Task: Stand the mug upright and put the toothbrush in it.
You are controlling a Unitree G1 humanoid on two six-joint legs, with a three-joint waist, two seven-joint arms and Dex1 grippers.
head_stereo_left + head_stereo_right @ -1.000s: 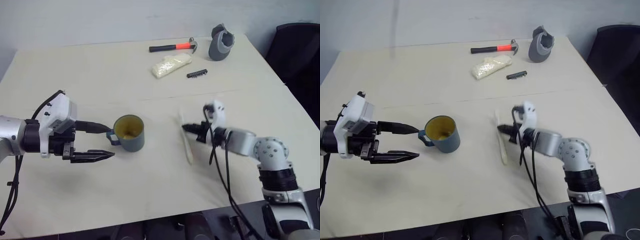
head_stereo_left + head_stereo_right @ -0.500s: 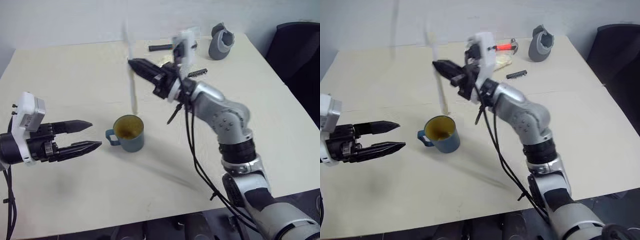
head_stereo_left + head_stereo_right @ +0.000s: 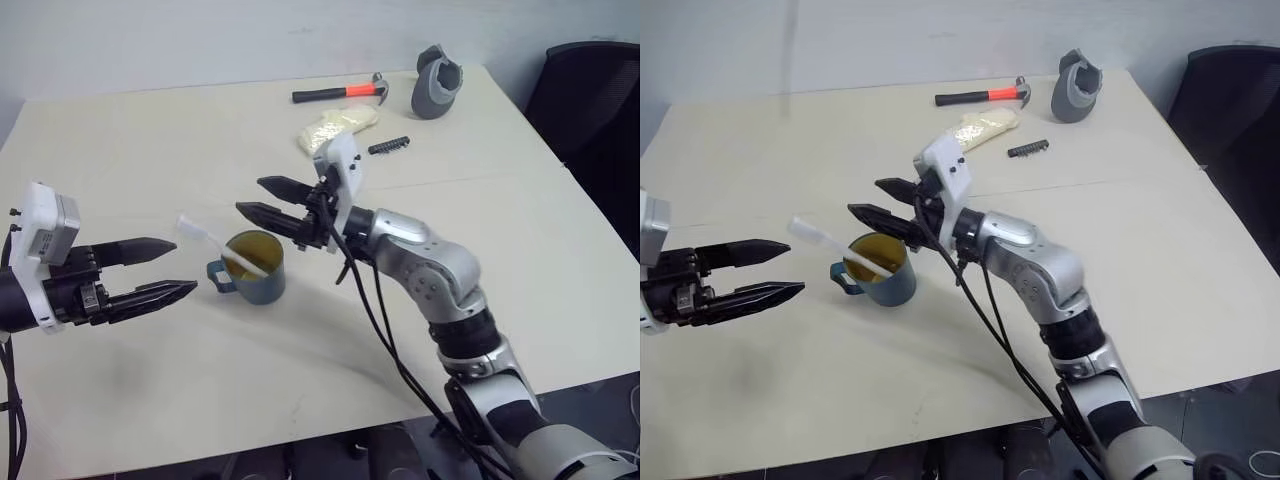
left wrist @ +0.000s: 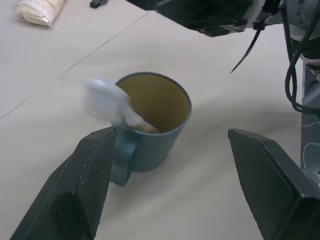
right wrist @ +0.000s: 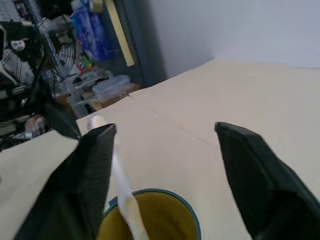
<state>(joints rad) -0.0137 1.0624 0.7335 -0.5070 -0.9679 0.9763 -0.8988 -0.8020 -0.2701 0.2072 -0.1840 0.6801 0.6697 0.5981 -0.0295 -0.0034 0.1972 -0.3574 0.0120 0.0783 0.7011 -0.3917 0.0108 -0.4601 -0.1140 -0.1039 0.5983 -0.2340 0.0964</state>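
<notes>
The mug [image 3: 256,268] stands upright near the middle of the table [image 3: 150,380], its handle toward the left gripper. The toothbrush [image 3: 222,247] leans inside it, one end down in the mug and the other end sticking out over the rim toward the left gripper. The left wrist view looks down into the yellowish interior and shows the toothbrush crossing the rim just above the handle; the right wrist view shows a cluttered room beyond the table's edge, which the head views leave out.

The right gripper [image 3: 265,200] hovers just above and beside the mug, its jaws spread wide and holding nothing, apart from the toothbrush. The left gripper [image 3: 172,268] hangs near the handle side, jaws likewise apart and empty.

At the table's far end lie a hammer [image 3: 338,93], a grey cup-shaped object [image 3: 436,82] and a pale packet [image 3: 338,127].
</notes>
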